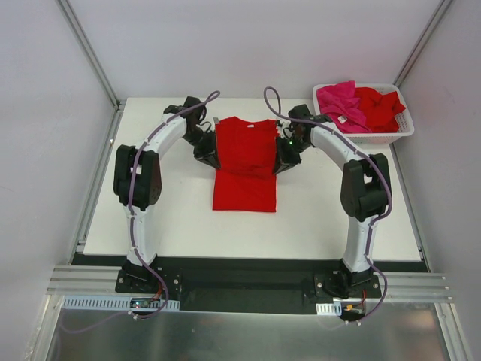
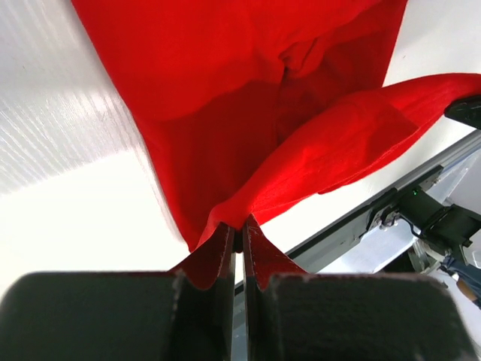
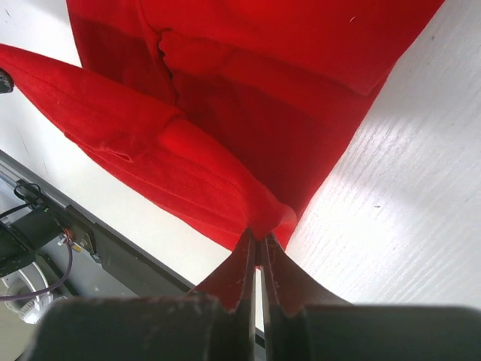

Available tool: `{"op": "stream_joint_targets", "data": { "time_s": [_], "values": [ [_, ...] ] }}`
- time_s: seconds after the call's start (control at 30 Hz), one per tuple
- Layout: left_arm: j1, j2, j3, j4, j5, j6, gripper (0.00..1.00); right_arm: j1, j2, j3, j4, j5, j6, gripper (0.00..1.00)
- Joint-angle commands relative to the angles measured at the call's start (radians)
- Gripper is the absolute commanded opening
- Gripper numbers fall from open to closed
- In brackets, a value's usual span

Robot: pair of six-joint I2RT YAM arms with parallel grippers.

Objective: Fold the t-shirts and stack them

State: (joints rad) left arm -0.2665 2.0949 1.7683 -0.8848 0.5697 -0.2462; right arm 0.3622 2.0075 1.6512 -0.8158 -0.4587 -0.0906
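Observation:
A bright red t-shirt lies in the middle of the white table, neck toward the back, its lower part being folded up toward the neck. My left gripper is shut on the shirt's left edge. In the left wrist view the jaws pinch a corner of red cloth lifted off the table. At the shirt's right edge my right gripper is shut too. The right wrist view shows it clamping a fold of the shirt. A magenta-pink t-shirt and another red one sit in the basket.
The white slotted basket stands at the table's back right corner. White walls close in the back and both sides. Bare table stretches between the shirt and the black rail at the near edge.

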Motion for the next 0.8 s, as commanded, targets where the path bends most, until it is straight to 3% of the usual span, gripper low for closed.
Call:
{"op": "stream_joint_targets", "data": {
  "time_s": [0.0,0.77],
  "values": [
    [0.012,0.017,0.049,-0.028,0.015,0.028,0.0,-0.019,0.005,0.059,-0.032,-0.021,-0.014,0.01],
    [0.047,0.108,0.125,-0.026,0.05,0.03,0.0,-0.046,0.089,0.133,-0.039,-0.037,-0.012,0.01]
  ]
}}
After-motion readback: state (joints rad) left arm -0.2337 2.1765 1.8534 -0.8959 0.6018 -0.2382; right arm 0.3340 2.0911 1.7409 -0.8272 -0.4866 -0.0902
